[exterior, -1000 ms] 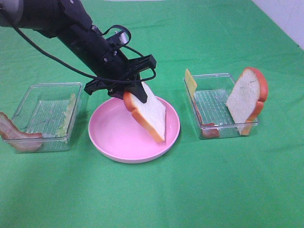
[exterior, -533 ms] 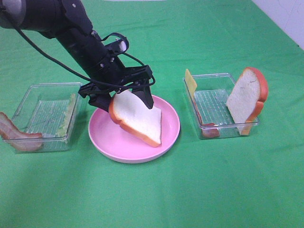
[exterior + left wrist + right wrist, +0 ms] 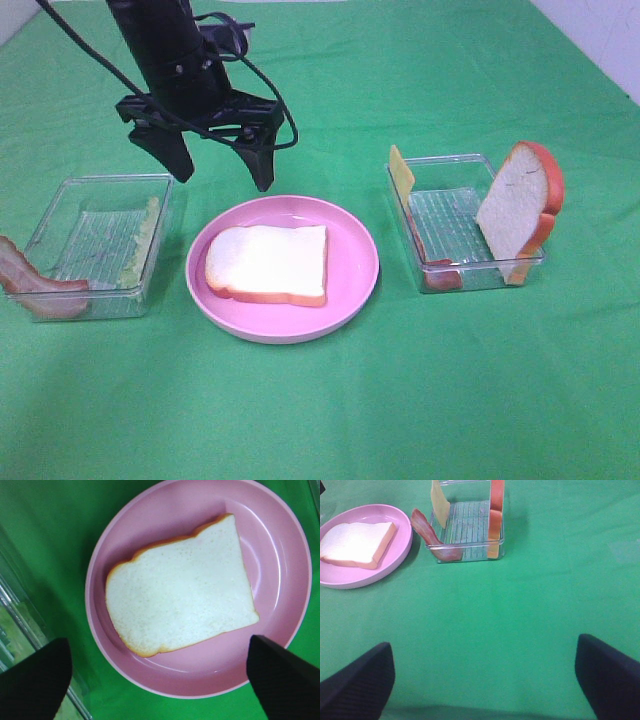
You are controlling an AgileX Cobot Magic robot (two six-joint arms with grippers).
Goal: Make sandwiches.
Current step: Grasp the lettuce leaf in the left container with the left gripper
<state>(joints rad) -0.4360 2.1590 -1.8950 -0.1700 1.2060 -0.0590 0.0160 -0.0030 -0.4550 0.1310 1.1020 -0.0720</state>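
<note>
1. At the far left a reddish-brown bacon strip (image 3: pixel 35 290) droops at the outer end of the left tray (image 3: pixel 95 182). Whether it rests inside or over the wall is hard to tell. A pale lettuce leaf (image 3: pixel 146 232) leans against the tray's inner right wall.
2. The left pincer (image 3: pixel 223 178) has let go. A second ago it pinched the first bread slice (image 3: pixel 268 263) by its crust and held it tilted over the plate. Now its jaws stand wide and empty, lifted clear above the plate's far rim.
3. That slice now lies flat in the middle of the pink plate (image 3: pixel 362 285), crust all round, touching nothing else. The base of the sandwich looks laid, so the fillings come next by my reckoning. The lettuce is the nearest filling to this arm.
4. To the right, the right tray (image 3: pixel 470 272) keeps the yellow cheese square (image 3: pixel 401 174) upright at its left wall, with a second bacon strip (image 3: pixel 441 277) at the near corner. The second bread slice (image 3: pixel 518 210) stands on edge at the right end. None of these have moved.
5. The right pincer (image 3: pixel 482 647) shows only in its own wrist view. Its jaws are spread wide with nothing between them, and it hangs over the bare green tabletop (image 3: pixel 420 400), well apart from the right tray.
</note>
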